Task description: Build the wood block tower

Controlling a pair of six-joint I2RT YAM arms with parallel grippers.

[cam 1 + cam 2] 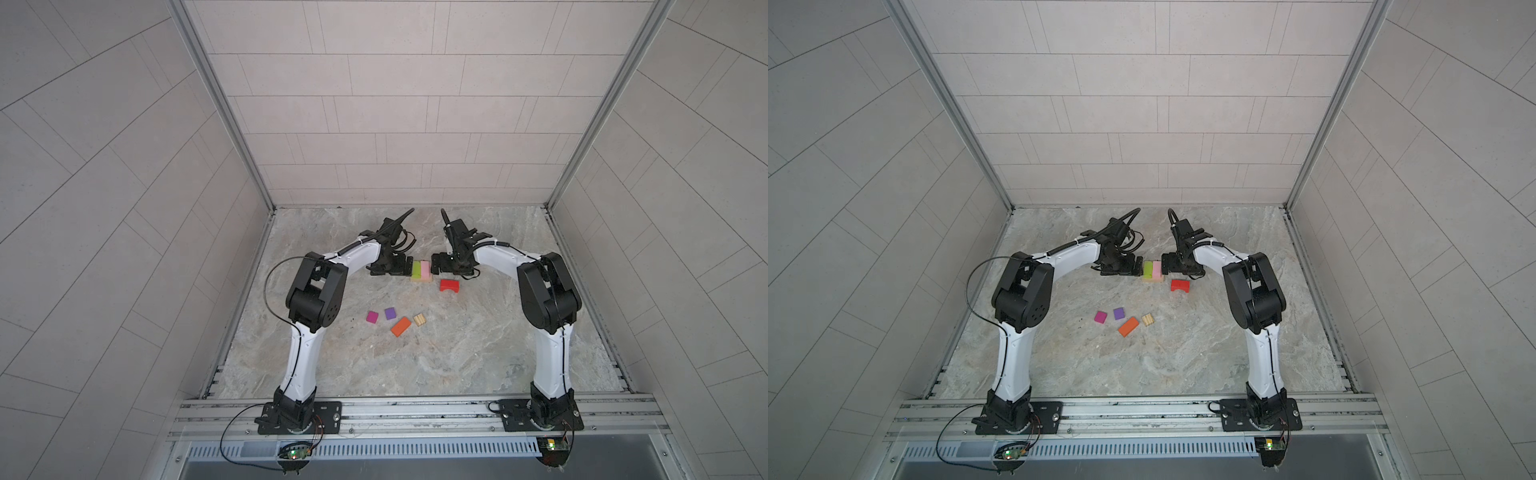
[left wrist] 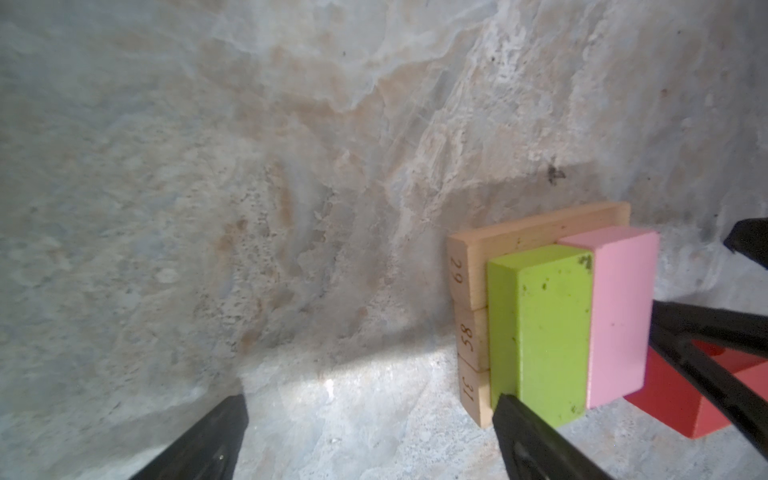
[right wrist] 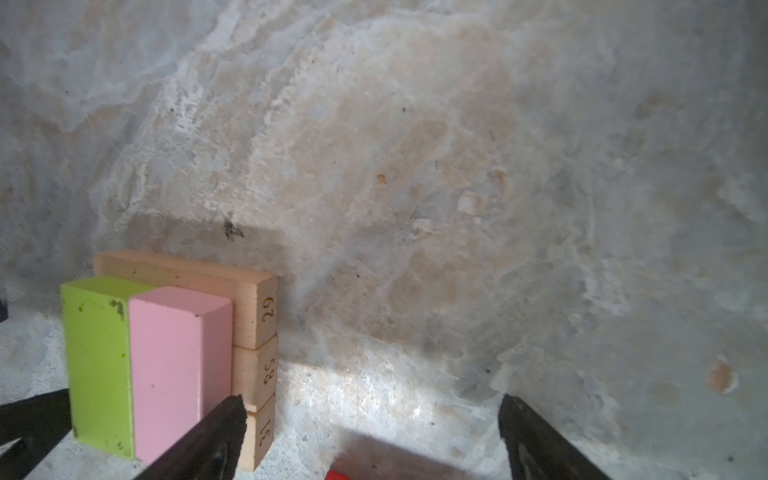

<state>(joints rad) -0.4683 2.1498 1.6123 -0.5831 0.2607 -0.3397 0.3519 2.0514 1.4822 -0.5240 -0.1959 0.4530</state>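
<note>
At centre frame in both top views, the tower (image 1: 420,272) is being flanked on the counter (image 1: 457,353) by the left gripper (image 1: 401,268) and right gripper (image 1: 436,264), fingers (image 2: 216,436) being held spread, nothing pinched. Lower down, the red arch (image 1: 449,285) and four other blocks (image 1: 401,326) are being shown lying loose.

Green block (image 1: 417,269) and pink block (image 1: 424,269) lie atop tan bars (image 2: 467,270); red arch (image 1: 449,285) nearby.

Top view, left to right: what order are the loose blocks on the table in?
Magenta wooden cube, purple wooden cube, orange rectangular wooden block, ridged tan wooden piece, red wooden arch.
</note>
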